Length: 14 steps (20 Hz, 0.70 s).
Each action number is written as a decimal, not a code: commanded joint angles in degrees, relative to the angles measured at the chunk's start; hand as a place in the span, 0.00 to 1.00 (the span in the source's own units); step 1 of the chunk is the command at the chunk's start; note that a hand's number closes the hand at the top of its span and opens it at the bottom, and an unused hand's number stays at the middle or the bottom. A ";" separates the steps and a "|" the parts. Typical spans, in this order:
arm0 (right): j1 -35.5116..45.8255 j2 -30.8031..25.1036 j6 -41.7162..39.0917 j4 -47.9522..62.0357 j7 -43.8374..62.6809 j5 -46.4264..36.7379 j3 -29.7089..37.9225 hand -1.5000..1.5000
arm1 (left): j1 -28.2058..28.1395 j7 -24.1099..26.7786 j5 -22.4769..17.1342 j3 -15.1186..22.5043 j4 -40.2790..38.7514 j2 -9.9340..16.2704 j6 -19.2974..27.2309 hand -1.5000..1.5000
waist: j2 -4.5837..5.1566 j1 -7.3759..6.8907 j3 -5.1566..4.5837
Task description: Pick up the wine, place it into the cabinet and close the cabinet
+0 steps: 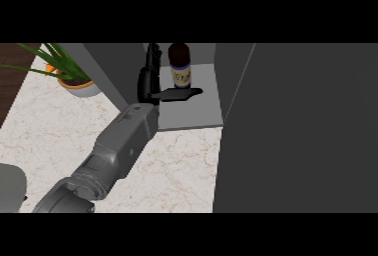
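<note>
The wine bottle, dark with a pale label, stands upright inside the open cabinet, at the back of its pale grey floor. My left hand reaches into the cabinet just left of the bottle. Its fingers are straight along the cabinet's left wall, with a narrow gap between them and the bottle. The thumb sticks out to the right in front of the bottle's foot. The hand is open and holds nothing. The grey forearm runs in from the lower left. My right hand does not show.
The cabinet's door stands open, a big dark grey panel filling the view's right side. A potted plant stands on the marble counter left of the cabinet. A pale grey rounded shape shows at the lower left edge.
</note>
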<state>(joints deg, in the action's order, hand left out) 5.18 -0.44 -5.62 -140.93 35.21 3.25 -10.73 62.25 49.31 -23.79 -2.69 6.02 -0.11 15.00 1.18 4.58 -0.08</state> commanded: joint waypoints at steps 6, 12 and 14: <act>1.69 0.17 1.31 -2.04 2.59 0.44 0.10 0.00 | -5.06 1.95 -5.51 2.30 1.31 0.11 -4.57 0.00 | -0.80 -1.18 0.01; 1.89 -0.50 0.33 -1.54 2.27 1.61 0.84 0.00 | -6.79 -0.76 -11.42 8.95 5.74 0.11 -1.96 0.00 | -1.07 0.02 0.03; 1.62 0.41 1.43 -2.09 2.84 0.61 -0.60 0.00 | -9.76 -1.04 -13.10 12.28 9.26 0.11 -1.54 0.00 | -1.37 -0.80 0.03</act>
<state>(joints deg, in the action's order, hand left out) 6.28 -0.39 -4.93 -140.88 36.57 3.52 -10.53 57.78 48.80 -33.00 5.89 11.94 -0.05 12.83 0.23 4.46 -0.03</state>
